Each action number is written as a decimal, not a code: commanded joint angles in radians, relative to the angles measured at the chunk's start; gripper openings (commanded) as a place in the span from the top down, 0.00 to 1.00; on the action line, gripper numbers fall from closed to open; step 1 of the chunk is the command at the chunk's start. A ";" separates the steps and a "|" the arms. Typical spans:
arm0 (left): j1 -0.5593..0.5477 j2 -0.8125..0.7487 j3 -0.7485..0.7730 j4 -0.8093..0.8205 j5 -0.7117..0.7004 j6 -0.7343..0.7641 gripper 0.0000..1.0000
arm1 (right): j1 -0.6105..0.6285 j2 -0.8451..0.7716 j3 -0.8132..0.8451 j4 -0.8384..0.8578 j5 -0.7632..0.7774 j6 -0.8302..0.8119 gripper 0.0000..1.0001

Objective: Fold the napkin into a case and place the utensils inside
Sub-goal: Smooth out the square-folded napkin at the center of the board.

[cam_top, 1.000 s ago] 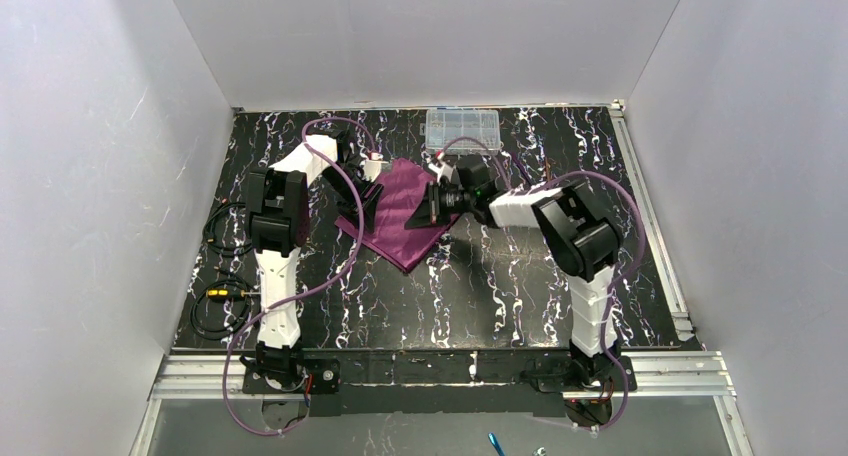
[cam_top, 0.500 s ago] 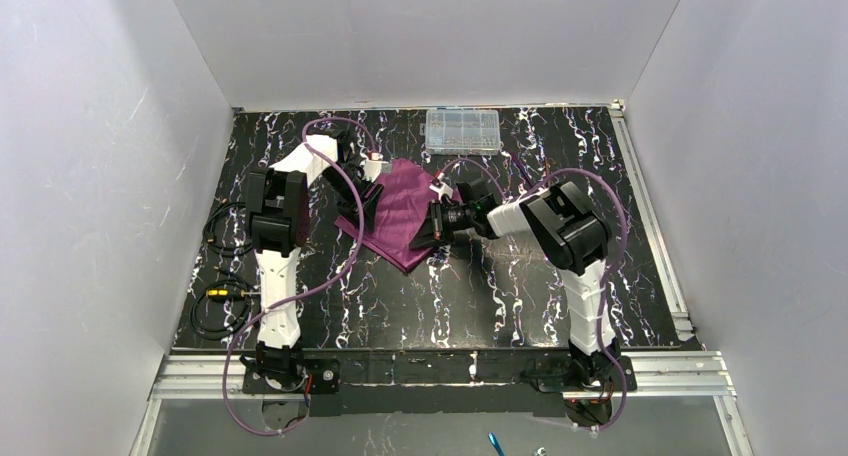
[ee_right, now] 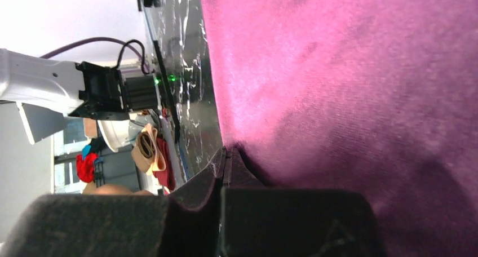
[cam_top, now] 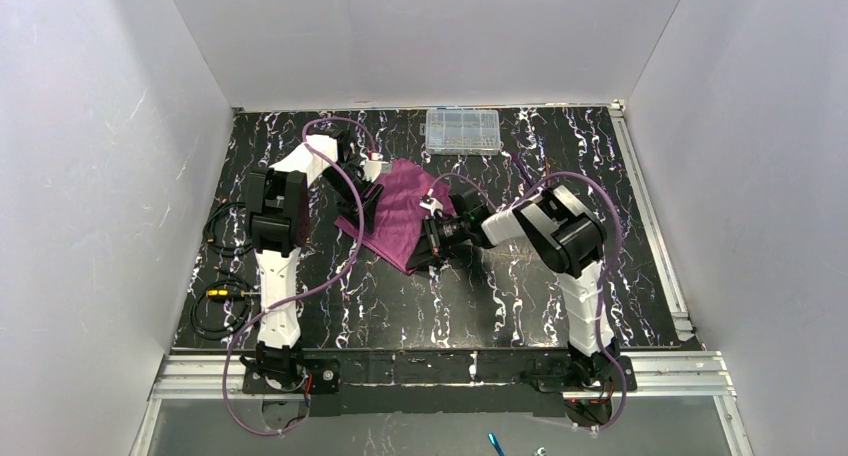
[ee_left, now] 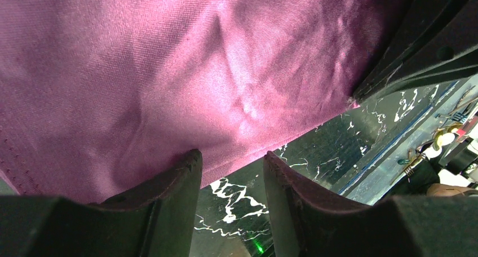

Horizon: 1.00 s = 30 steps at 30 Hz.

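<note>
The plum-purple napkin [cam_top: 395, 211] lies flat on the black marbled table [cam_top: 520, 286] as a slanted square. My left gripper [cam_top: 368, 204] sits at its left edge. In the left wrist view the gripper [ee_left: 231, 158] is open, one fingertip [ee_left: 189, 161] resting on the napkin [ee_left: 169, 71] hem and bare table between the fingers. My right gripper [cam_top: 418, 254] is low at the napkin's near right edge. In the right wrist view it [ee_right: 225, 151] is shut, tips against the edge of the napkin [ee_right: 349, 71]; no cloth shows between them. The utensils are at the back right of the table.
A clear plastic compartment box [cam_top: 462, 131] stands at the back of the table. Black cable coils [cam_top: 222, 228] lie along the left edge. White walls close in the left, back and right sides. A metal rail [cam_top: 440, 368] runs along the near edge.
My right gripper has swung from over the napkin's right side toward me, down to its near right edge. The left arm has not moved.
</note>
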 commanded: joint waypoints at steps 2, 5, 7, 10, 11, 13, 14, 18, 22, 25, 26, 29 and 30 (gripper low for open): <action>0.006 -0.014 -0.014 0.020 -0.106 0.025 0.56 | -0.010 0.032 0.047 -0.180 -0.001 -0.150 0.98; 0.006 -0.014 -0.015 0.017 -0.111 0.028 0.56 | -0.018 -0.019 0.089 -0.210 -0.007 -0.153 0.95; 0.005 -0.015 -0.017 0.016 -0.113 0.031 0.56 | -0.034 -0.066 0.121 -0.224 -0.025 -0.144 0.92; 0.005 -0.018 -0.017 0.016 -0.114 0.034 0.56 | -0.092 -0.123 0.188 -0.290 -0.023 -0.164 0.90; 0.005 -0.018 -0.017 0.016 -0.114 0.034 0.56 | -0.115 -0.134 0.208 -0.306 -0.016 -0.166 0.89; 0.006 -0.018 -0.014 0.016 -0.112 0.034 0.56 | -0.164 -0.138 0.240 -0.331 0.001 -0.177 0.90; 0.005 -0.018 -0.014 0.016 -0.111 0.033 0.56 | -0.188 -0.132 0.250 -0.336 0.012 -0.179 0.92; 0.005 -0.020 -0.016 0.016 -0.107 0.032 0.56 | -0.259 -0.088 0.255 -0.311 0.064 -0.164 0.99; 0.005 -0.023 -0.021 0.015 -0.108 0.035 0.56 | -0.291 -0.031 0.251 -0.296 0.089 -0.165 0.99; 0.005 -0.028 -0.025 0.013 -0.105 0.036 0.56 | -0.313 0.007 0.235 -0.291 0.107 -0.173 0.99; 0.005 -0.028 -0.025 0.013 -0.103 0.036 0.56 | -0.320 0.018 0.230 -0.288 0.111 -0.174 0.99; 0.005 -0.030 -0.029 0.013 -0.094 0.032 0.56 | -0.324 0.051 0.233 -0.293 0.126 -0.189 0.99; 0.005 -0.030 -0.029 0.011 -0.089 0.030 0.56 | -0.324 0.059 0.237 -0.298 0.128 -0.195 0.99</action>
